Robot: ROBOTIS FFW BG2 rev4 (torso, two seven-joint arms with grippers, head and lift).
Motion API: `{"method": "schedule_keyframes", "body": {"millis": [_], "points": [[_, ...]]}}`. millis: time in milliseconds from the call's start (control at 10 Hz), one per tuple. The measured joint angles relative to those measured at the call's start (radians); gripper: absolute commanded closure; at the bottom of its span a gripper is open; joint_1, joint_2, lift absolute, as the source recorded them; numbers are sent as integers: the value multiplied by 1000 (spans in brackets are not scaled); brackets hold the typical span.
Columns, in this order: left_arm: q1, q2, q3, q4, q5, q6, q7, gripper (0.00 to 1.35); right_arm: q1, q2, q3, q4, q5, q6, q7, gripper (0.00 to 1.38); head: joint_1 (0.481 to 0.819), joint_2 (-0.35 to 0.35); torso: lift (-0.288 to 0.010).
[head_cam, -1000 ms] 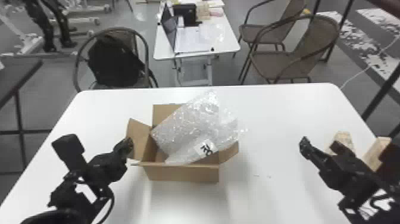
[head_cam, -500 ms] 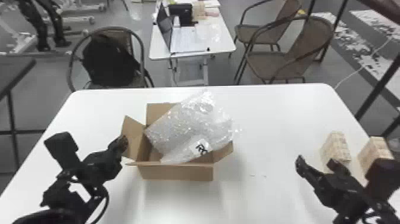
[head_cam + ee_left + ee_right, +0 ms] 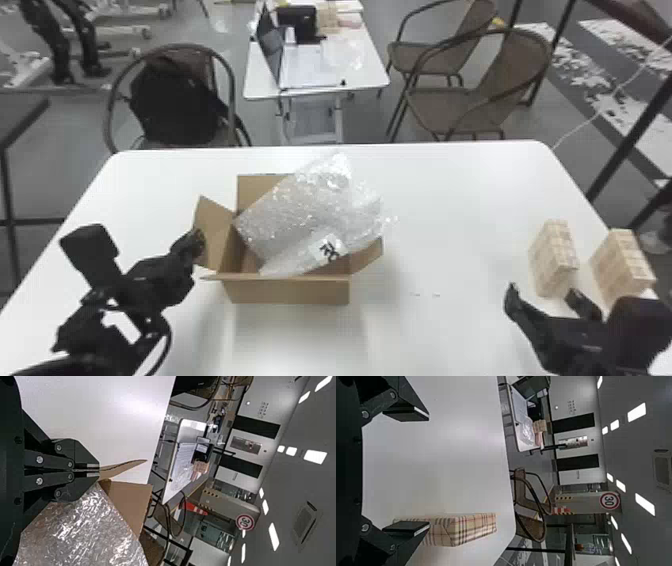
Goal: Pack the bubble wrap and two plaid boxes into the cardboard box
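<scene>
Two plaid boxes [image 3: 552, 260] [image 3: 622, 265] stand on the worktop [image 3: 460, 220], likely light and stiff, so your right gripper [image 3: 543, 291], jaws apart, wants one's flat sides, while your left [image 3: 198, 237] pinches the flap [image 3: 215, 232] of the cardboard box [image 3: 290, 291] cradling soft bubble wrap [image 3: 300, 215].

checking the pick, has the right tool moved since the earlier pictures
Yes, the right tool moved down the head view, away from the far edge of the table.
</scene>
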Motion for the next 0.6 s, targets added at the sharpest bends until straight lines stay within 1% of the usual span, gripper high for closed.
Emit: {"method": "schedule_keyframes", "body": {"millis": [200,400,600], "points": [[2,0,2,0,0,0,-2,1191,14,1,-30,26,23,-18,-22,317,695,7,-90],[3,0,3,0,0,0,-2,1191,5,1,-62,58,38,-34,-20,317,695,-15,-90],[3,0,3,0,0,0,-4,1191,-26,-2,-92,96,45,-44,18,318,695,-34,-90]]}}
